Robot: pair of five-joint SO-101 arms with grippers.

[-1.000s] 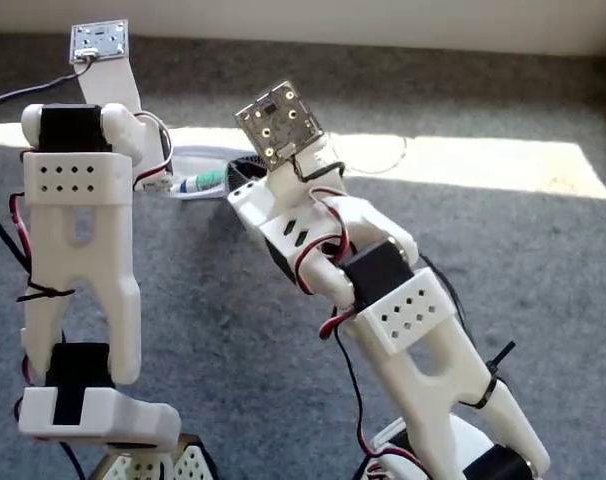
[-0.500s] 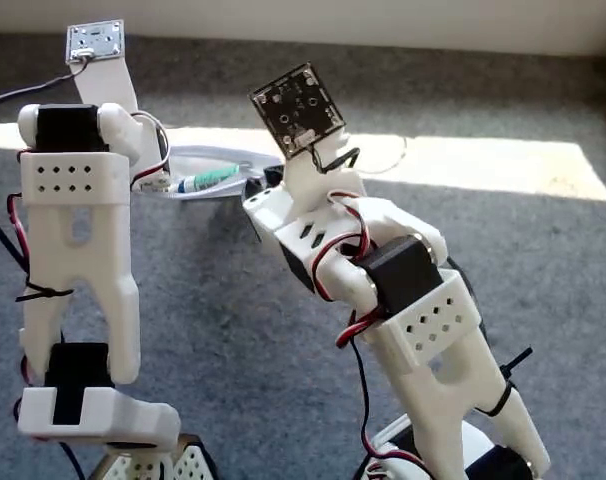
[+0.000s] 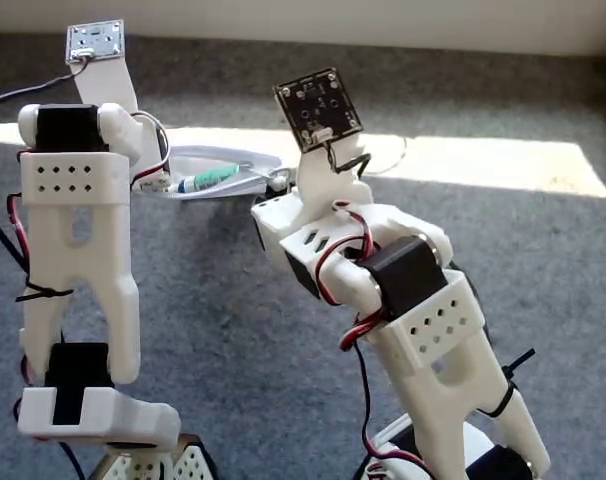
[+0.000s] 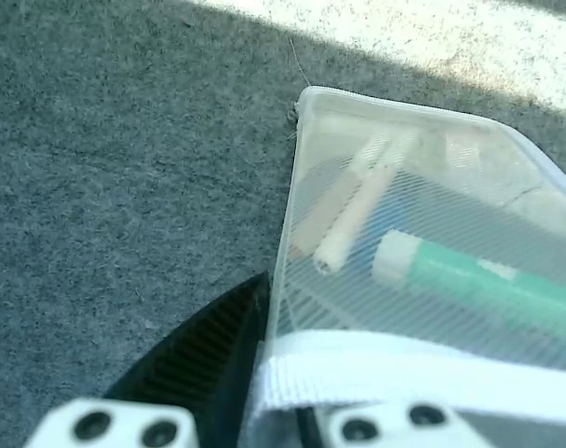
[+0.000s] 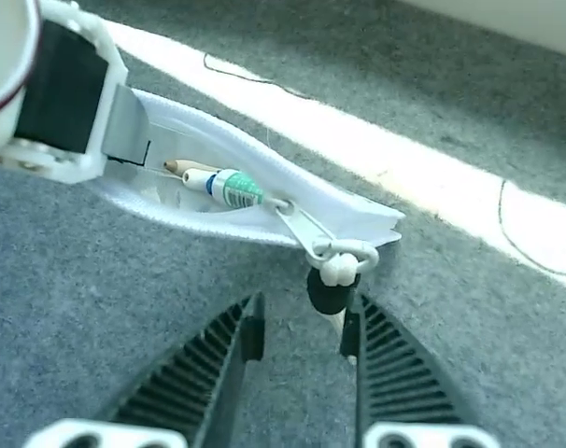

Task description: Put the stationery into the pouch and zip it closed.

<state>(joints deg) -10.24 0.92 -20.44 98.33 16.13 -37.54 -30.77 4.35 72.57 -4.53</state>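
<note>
Pouch (image 3: 233, 160) lies on the grey carpet (image 3: 233, 320) between my two arms. Its long axis runs side to side across the high view, one end at the left arm and the zip-pull end toward the right arm. It is one translucent striped pouch with a white rim, and its mouth looks to be gaping.

Inside it I count one green tube (image 4: 479, 280) with a white cap, lying along the pouch's length. Beside the tube are two pale sticks (image 4: 353, 219), as far as I can make out through the wall.

My left gripper (image 5: 124, 140) is clamped on the pouch's end. My right gripper (image 5: 304, 303) sits just short of the other end with its jaws narrowly parted and gripping nothing. The zip pull (image 5: 344, 254), a white loop with a black knob, hangs between the tips, and the knob is right against one jaw.

A band of sunlight (image 3: 483, 165) crosses the carpet behind the pouch. A thin cable (image 5: 255, 77) trails across the carpet, and a pale wall (image 3: 383, 20) closes off the far edge.
</note>
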